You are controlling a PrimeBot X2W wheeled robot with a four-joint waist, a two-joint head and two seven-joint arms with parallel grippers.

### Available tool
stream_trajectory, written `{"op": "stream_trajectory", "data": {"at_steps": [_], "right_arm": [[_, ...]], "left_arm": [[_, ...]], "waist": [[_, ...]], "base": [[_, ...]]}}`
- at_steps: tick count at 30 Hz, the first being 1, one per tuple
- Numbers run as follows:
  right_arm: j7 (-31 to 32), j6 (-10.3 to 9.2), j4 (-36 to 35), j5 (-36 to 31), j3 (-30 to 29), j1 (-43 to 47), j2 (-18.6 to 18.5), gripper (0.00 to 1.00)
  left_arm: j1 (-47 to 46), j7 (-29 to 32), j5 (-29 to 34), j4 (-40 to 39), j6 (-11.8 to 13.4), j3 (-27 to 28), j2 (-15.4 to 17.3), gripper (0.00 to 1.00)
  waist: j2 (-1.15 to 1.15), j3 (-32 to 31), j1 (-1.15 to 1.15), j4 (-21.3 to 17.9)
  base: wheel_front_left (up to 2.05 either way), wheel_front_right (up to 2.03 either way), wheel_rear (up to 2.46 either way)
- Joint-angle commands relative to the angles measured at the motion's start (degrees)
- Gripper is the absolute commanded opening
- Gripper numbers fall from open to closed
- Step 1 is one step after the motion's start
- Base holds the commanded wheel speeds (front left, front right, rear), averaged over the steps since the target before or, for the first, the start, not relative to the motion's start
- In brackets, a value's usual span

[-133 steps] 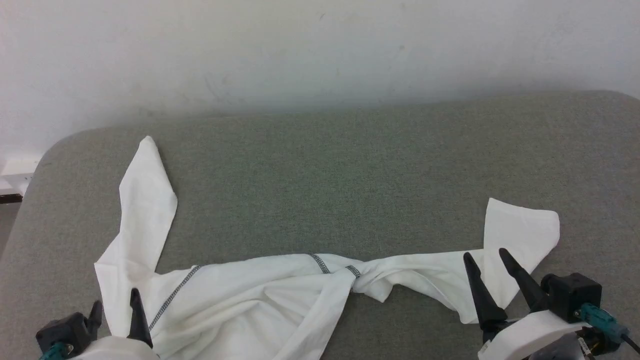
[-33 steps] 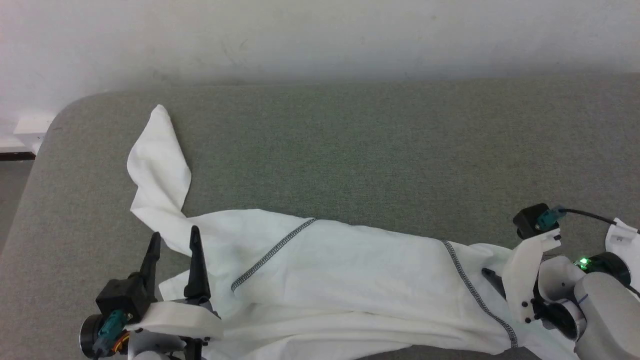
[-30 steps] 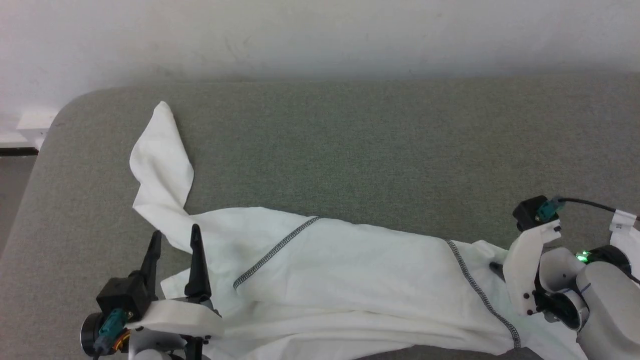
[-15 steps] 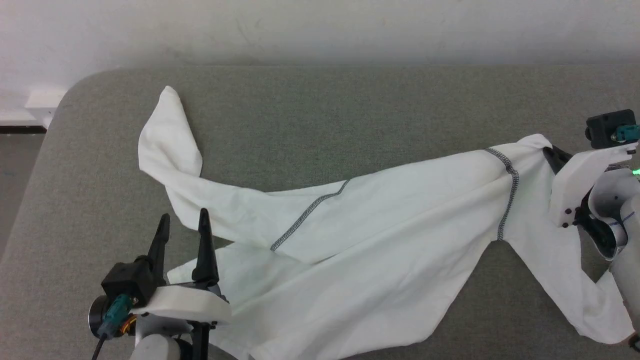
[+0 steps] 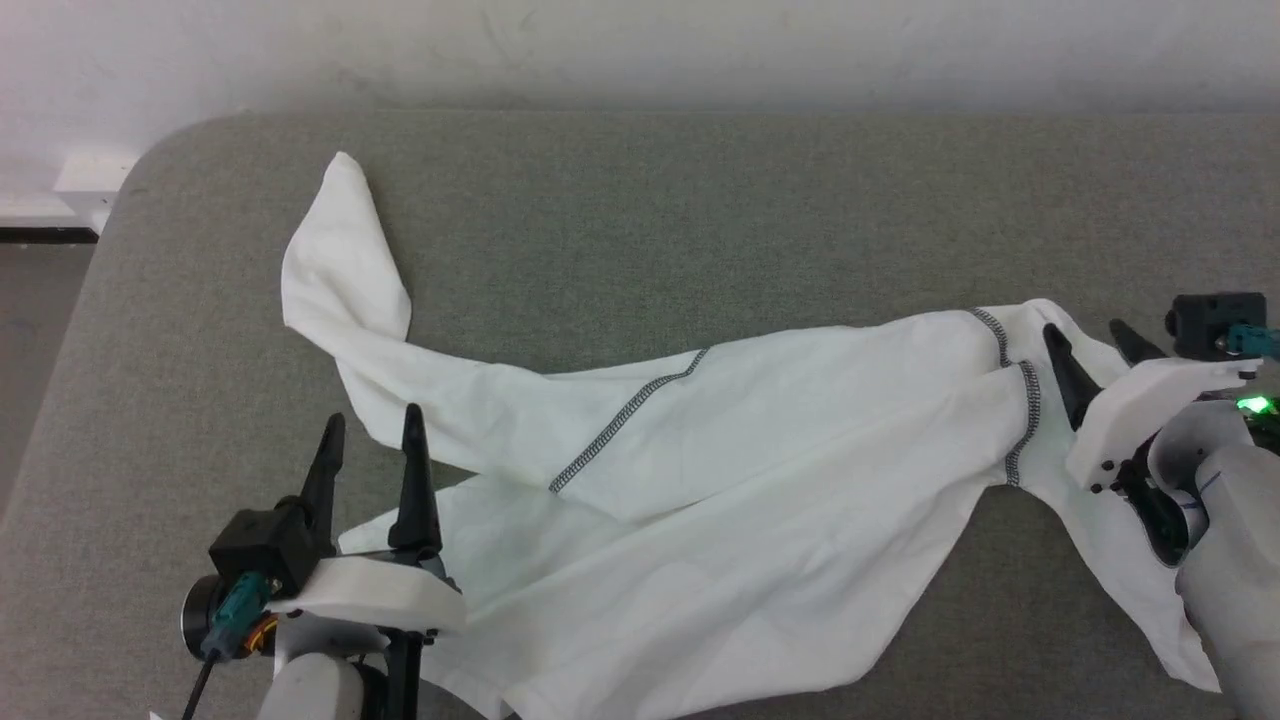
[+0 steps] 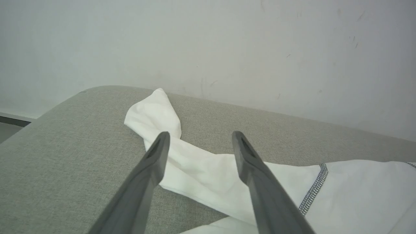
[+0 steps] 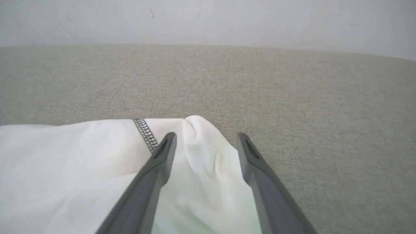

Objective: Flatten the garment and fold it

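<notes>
right pincer released garment, grey pad, white wall

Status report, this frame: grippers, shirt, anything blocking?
Left gripper: jaws open, empty. Right gripper: jaws open, over the right end of the garment. It lies wrinkled, sprawled diagonally, unfolded. No obstruction seen.

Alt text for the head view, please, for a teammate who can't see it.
A white garment lies rumpled, not yet folded, across a grey padded surface, one sleeve reaching toward the far left corner. The left gripper is open at its near left edge; the right gripper is open over its right end.
</notes>
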Motion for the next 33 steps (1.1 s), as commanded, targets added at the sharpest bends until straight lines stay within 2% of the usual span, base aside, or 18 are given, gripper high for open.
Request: {"op": "stream_trajectory", "data": {"at_steps": [1, 5, 9, 14, 22, 28, 33], "right_arm": [[-3.4, -0.05, 0.0, -0.1, -0.4, 0.8, 0.0, 1.00], [-7.8, -0.05, -0.8, -1.2, -0.9, 2.8, 0.3, 1.00], [-9.5, -0.05, -5.6, -3.1, -2.8, 7.4, 1.3, 1.00], [-9.6, -0.05, -18.2, -6.8, -6.7, 16.5, 4.4, 1.00], [-6.9, -0.05, -37.2, -12.1, -7.5, 28.6, 9.9, 1.00], [-3.0, -0.05, -48.1, -13.5, -7.0, 33.1, 12.2, 1.00], [-1.2, -0.05, -52.3, -13.5, -6.1, 34.2, 13.2, 1.00]], "left_arm": [[-0.6, -0.3, 0.6, 0.5, -0.6, 0.3, 0.0, 1.00], [0.0, -0.3, 0.6, 1.2, -0.7, 0.6, 0.3, 1.00], [0.8, 0.3, 0.5, 1.8, -0.8, 0.9, 1.4, 1.00], [0.1, 3.8, 0.5, 1.3, -1.6, 0.0, 2.7, 1.00], [-10.9, 13.0, 0.1, 3.6, -6.1, -3.6, 5.4, 1.00], [-22.5, 19.8, -0.2, 13.1, -9.0, -7.9, 6.2, 1.00], [-28.2, 25.6, -1.2, 24.4, -10.2, -12.0, 7.8, 1.00]], "waist": [[0.00, -1.8, 0.00, -0.6], [0.00, -4.1, 0.00, -1.3], [0.00, -6.9, 0.00, -2.6], [0.00, -9.1, 0.00, -4.3], [0.00, -7.6, 0.00, -8.0], [0.00, -4.6, 0.00, -11.3], [0.00, -2.1, 0.00, -14.1]], "base": [[0.00, 0.00, 0.00], [0.00, 0.00, 0.00], [0.00, 0.00, 0.00], [0.00, 0.00, 0.00], [0.00, 0.00, 0.00], [0.00, 0.00, 0.00], [0.00, 0.00, 0.00]]}}
